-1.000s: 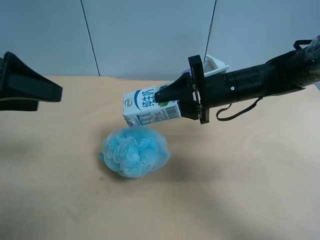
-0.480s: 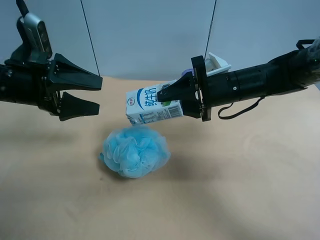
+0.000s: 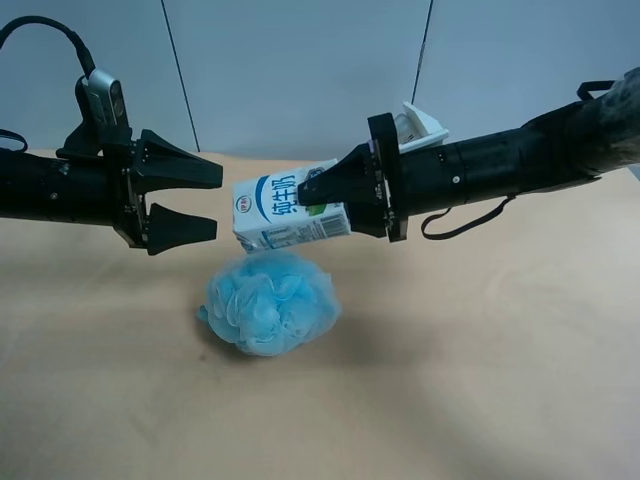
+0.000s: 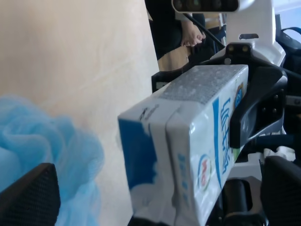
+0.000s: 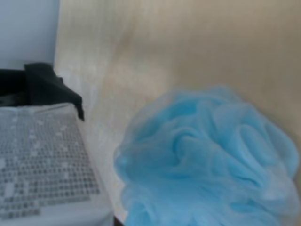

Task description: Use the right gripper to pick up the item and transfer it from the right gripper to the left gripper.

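Both arms have drawn closer together since the earlier frames. The left tool [image 3: 208, 203], topped by a silver-grey camera, hangs just beside the small white milk carton with blue and green print [image 3: 283, 211], fingers spread wide and clear of it. The right tool [image 3: 310, 192] clamps the carton's far end, holding it in the air over the fluffy blue bath sponge [image 3: 268, 302] on the tan tabletop [image 3: 480, 350].

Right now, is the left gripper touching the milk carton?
Apart. The exterior high view shows a gap between the left gripper and the milk carton.
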Robot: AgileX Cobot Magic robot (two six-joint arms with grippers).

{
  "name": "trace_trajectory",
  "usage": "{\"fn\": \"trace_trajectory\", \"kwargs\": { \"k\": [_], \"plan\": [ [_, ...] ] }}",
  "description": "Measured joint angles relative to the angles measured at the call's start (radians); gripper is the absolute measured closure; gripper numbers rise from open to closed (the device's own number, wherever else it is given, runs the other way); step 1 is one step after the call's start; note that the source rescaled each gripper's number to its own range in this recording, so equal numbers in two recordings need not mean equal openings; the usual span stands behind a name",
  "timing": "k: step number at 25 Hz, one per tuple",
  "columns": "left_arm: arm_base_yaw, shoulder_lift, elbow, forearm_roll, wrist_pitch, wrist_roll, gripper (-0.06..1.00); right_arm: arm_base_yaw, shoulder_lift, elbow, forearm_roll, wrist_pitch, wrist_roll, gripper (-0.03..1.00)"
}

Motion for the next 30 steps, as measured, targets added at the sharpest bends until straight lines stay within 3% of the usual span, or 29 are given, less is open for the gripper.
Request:
{"fn": "trace_trajectory", "kwargs": {
  "k": [9, 18, 25, 30],
  "plan": [
    [-0.105, 0.0, -0.034, -0.024, 0.001, -0.008, 0.07, 0.001, 0.0, 0.0, 0.036, 0.001, -0.01, 0.97],
    [-0.125, 0.0, -0.034, -0.049, -0.004, -0.009, 0.17, 0.001, 0.0, 0.0, 0.039, 0.003, -0.01, 0.97],
    [-0.154, 0.0, -0.034, -0.065, -0.01, -0.011, 0.18, 0.001, 0.0, 0.0, 0.049, 0.006, -0.01, 0.97],
    [-0.154, 0.0, -0.034, -0.082, -0.017, -0.011, 0.28, 0.001, 0.0, 0.0, 0.063, 0.008, -0.012, 0.97]
  ]
}}
